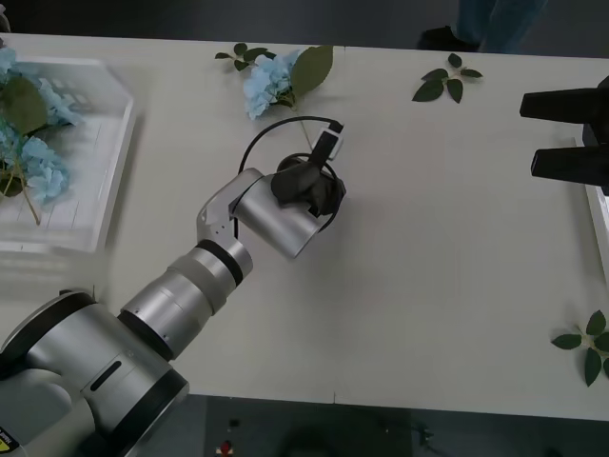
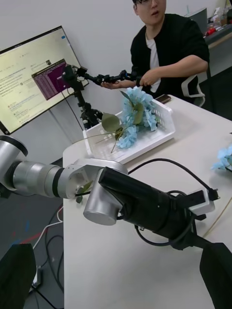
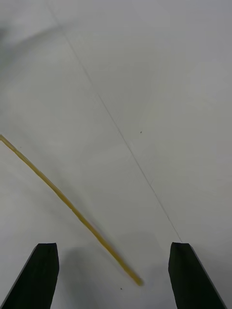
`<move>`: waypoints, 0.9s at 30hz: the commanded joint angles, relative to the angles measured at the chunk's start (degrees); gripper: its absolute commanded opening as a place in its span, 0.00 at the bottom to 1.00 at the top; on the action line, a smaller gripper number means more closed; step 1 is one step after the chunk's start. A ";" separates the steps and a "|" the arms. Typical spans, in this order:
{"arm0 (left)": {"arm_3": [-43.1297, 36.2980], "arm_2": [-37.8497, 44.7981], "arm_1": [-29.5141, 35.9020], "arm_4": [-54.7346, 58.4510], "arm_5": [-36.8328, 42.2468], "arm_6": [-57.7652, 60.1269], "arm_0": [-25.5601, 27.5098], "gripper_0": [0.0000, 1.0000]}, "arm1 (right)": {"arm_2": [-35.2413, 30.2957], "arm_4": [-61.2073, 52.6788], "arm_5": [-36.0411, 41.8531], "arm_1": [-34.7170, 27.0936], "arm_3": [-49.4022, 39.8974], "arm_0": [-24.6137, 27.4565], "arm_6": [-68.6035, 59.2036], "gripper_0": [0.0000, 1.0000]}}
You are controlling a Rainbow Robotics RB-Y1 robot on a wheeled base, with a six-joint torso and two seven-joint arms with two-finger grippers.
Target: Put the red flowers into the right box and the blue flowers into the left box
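Left gripper (image 3: 113,275), jaws part open and empty, hangs above the stem (image 3: 67,205) of the loose blue flower (image 1: 271,81), positioned to straddle it. Other blue flowers (image 1: 38,143) lie in the left box (image 1: 105,162). Right gripper (image 1: 561,133), open and empty, waits beside the right box (image 1: 599,214).

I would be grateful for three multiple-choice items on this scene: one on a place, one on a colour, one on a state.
1. Where does the loose blue flower lie?
A. on the table beyond the left gripper
B. in the right box
C. at the near table edge

2. What colour are the blooms in the left box?
A. red
B. pale blue
C. yellow

3. How are the left gripper fingers?
A. shut on a stem
B. shut on nothing
C. open

Answers: 1 A, it rests at the table's far side; 2 B, pale clusters fill the tray; 3 C, fingers stand apart over a stem.
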 commanded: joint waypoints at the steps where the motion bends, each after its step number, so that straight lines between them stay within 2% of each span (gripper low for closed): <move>1: -0.75 0.18 0.85 0.30 -0.55 2.78 -2.55 0.65 | -0.56 -0.42 -0.16 -0.49 -0.62 -0.37 1.54 1.00; 13: 2.86 -1.05 0.58 1.53 -0.55 2.78 -1.76 0.64 | -0.56 -0.42 -0.16 -0.49 -0.62 -0.37 1.54 1.00; 14: 2.86 -1.05 0.58 1.53 -0.55 2.78 -1.67 0.55 | -0.56 -0.42 -0.16 -0.49 -0.62 -0.37 1.54 1.00; 16: 2.86 -1.05 0.76 1.53 -0.55 2.78 -1.67 0.10 | -0.56 -0.42 -0.16 -0.49 -0.62 -0.37 1.54 1.00; 17: 2.86 -1.05 0.76 1.44 -0.55 2.87 -1.67 0.01 | -0.56 -0.42 -0.16 -0.49 -0.62 -0.37 1.54 1.00; 27: 2.86 -1.05 1.46 0.82 -1.69 2.78 0.00 0.00 | -0.56 -0.42 -0.16 -0.49 -0.62 -0.37 1.54 1.00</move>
